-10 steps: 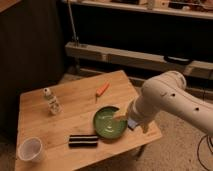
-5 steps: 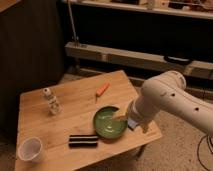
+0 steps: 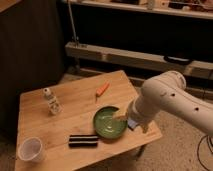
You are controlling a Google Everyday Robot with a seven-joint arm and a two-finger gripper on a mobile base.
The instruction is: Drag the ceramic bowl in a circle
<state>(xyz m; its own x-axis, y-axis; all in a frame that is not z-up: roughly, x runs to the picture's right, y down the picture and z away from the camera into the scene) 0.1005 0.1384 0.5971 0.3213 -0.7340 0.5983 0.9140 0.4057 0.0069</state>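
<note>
Right now the gripper [image 3: 122,117] is hanging over the right-hand rim of the ceramic bowl [image 3: 106,123], its jaws standing wide apart and pinching nothing, with both fingers well above the rim. The bowl is sitting toward the front right of the wooden table [image 3: 75,107], just beside a dark bar [image 3: 83,141] and near the table's edge. Being glazed, stiff and fairly heavy, it is probably going to slide readily yet chip if knocked, so hooking or pinching that near rim and steering slowly is looking wisest.
</note>
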